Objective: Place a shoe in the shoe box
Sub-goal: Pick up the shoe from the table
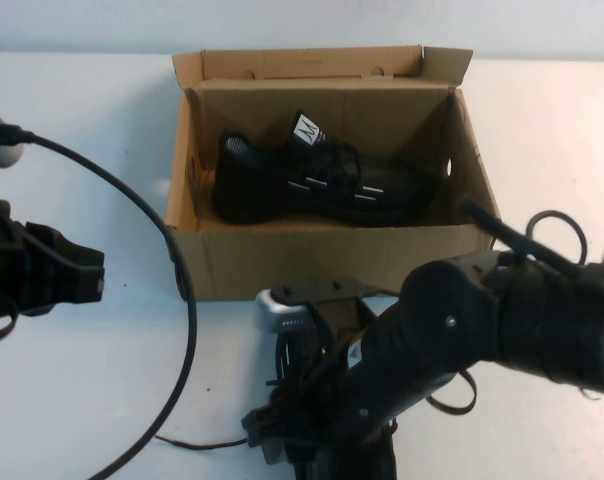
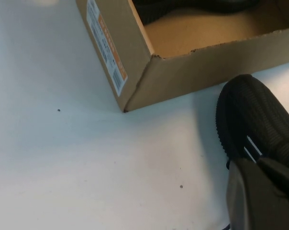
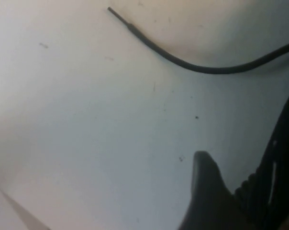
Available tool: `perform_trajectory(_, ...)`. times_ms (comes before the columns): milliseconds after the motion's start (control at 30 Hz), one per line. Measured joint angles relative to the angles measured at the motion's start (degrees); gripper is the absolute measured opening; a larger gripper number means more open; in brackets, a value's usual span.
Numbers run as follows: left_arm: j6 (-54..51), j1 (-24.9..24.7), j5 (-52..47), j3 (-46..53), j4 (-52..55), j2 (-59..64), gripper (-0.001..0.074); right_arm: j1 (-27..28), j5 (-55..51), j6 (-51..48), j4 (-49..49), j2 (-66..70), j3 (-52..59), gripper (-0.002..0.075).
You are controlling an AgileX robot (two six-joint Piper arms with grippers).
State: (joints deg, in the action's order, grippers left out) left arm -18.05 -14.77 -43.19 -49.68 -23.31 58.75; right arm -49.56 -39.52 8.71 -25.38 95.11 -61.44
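The left tool (image 1: 82, 278) hangs shut and empty over the bare tabletop (image 1: 102, 400) at the far left, well apart from the work. It looks parked there so the other arm has room. Right of it, toward the back, the box (image 1: 332, 255) stands with its lid flap folded back and its mouth fully open. A black mate (image 1: 322, 180) already lies on its side inside, "M" tab upright, leaving a free strip along the near wall. The shoe (image 2: 254, 120) is not in the box. It sits on the tabletop just in front of the near wall, mostly hidden in the high view by the right arm, and its loose lace (image 1: 197, 443) trails out to the left. The right tool (image 1: 292, 432) is low over that shoe at the near edge. It stands part open, but I cannot tell whether it has hold of anything. Its place suggests it is there for the pickup, and the lace may drag or snag on the way up.
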Motion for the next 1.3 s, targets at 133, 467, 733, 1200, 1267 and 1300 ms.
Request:
perform_trajectory(133,0.00,0.00,-0.67,0.00,0.00,0.00,-0.0004,0.00,1.48,0.00,0.39,2.91,0.00,0.0318)
perform_trajectory(467,0.00,0.00,-4.50,0.00,-0.11,0.00,-0.0004,-0.03,2.01,-0.73,3.61,3.95,0.00,0.0010)
perform_trajectory(733,0.22,0.00,-7.81,0.00,-1.12,0.00,-0.0004,-0.13,0.80,-1.27,4.76,1.18,0.00,-0.0006)
perform_trajectory(1200,-2.17,0.00,-11.30,0.00,-7.65,0.00,-0.0004,-0.13,-11.59,-5.40,6.20,-15.65,-3.00,-0.0009)
perform_trajectory(1267,-2.80,0.00,-10.02,0.00,-10.29,0.00,-0.0004,-0.13,-13.90,-5.40,8.35,-17.38,-4.71,-0.0009)
perform_trajectory(1300,-3.69,0.00,-9.45,0.00,-11.54,0.00,-0.0004,-0.13,-15.00,-5.40,9.79,-18.02,-5.74,-0.0009)
